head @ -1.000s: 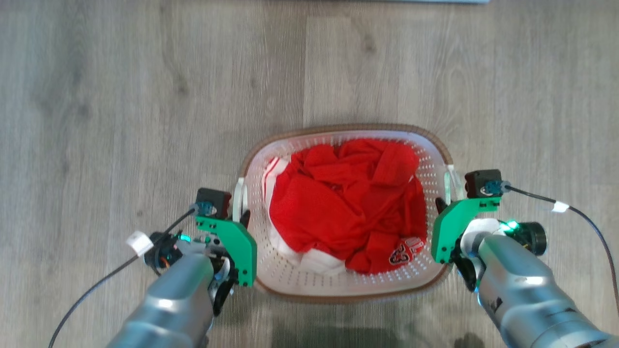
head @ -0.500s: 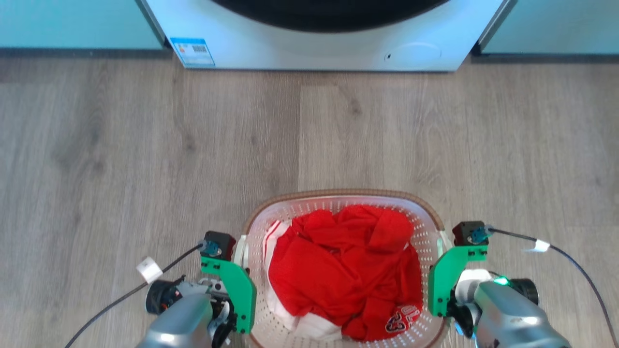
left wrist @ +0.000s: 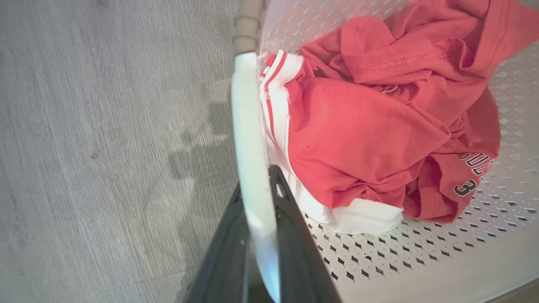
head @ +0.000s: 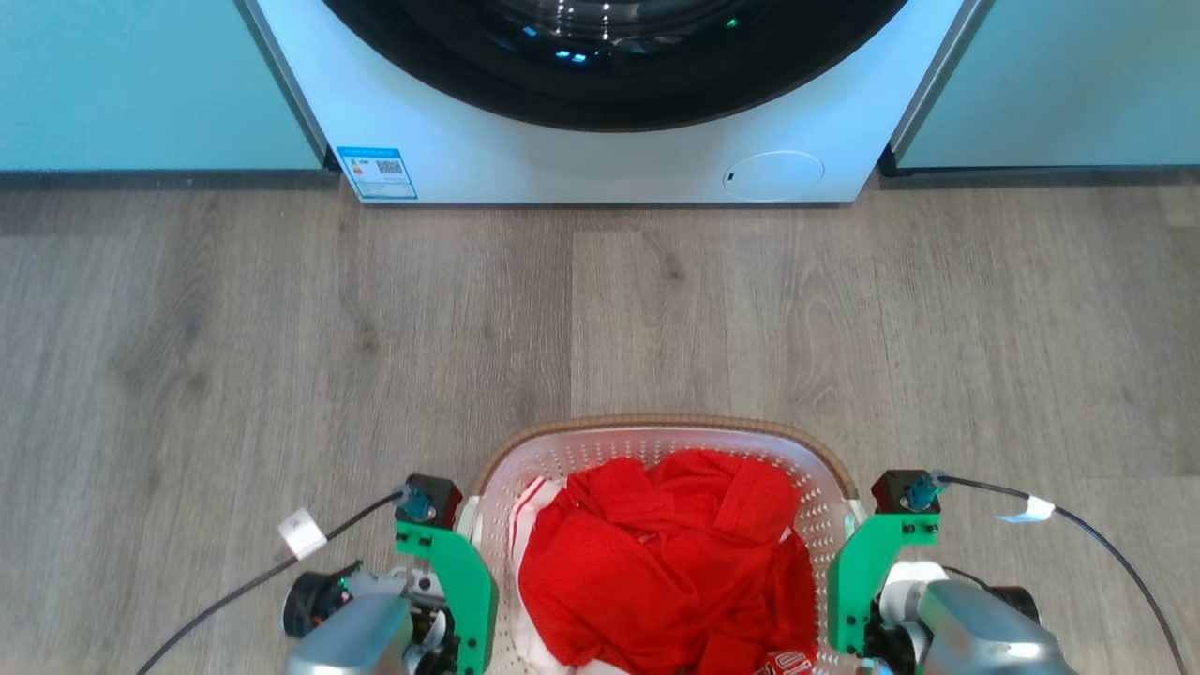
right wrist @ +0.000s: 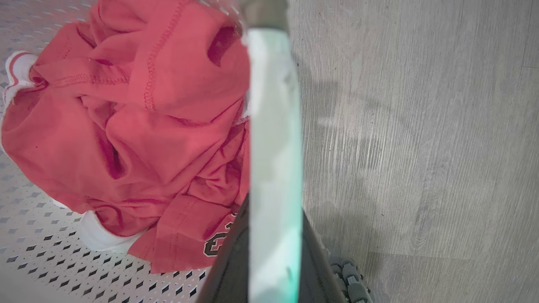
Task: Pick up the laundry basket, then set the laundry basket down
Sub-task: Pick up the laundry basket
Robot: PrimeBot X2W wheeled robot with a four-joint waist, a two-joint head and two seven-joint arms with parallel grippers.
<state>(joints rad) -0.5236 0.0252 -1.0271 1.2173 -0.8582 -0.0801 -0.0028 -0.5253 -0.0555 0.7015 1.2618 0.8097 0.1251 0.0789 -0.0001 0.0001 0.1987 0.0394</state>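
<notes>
The laundry basket (head: 656, 424), white and perforated with a brown woven-look rim, sits low in the head view between my two arms. Red clothing (head: 666, 562) with white trim fills it. My left gripper (head: 467, 525) is shut on the basket's left white handle (left wrist: 248, 126), which runs between the two dark fingers (left wrist: 290, 235) in the left wrist view. My right gripper (head: 858, 525) is shut on the right white handle (right wrist: 273, 105), with dark fingers (right wrist: 229, 261) on either side of it.
A white front-loading washing machine (head: 600, 169) with a dark round door stands straight ahead. Teal panels (head: 141, 84) flank it. Grey wood-look floor (head: 656, 309) lies between the machine and the basket. Cables trail from both wrists.
The head camera has moved, so the washing machine has come into view and the basket with both grippers sits lower in the picture. Both grippers stay on the handles.
</notes>
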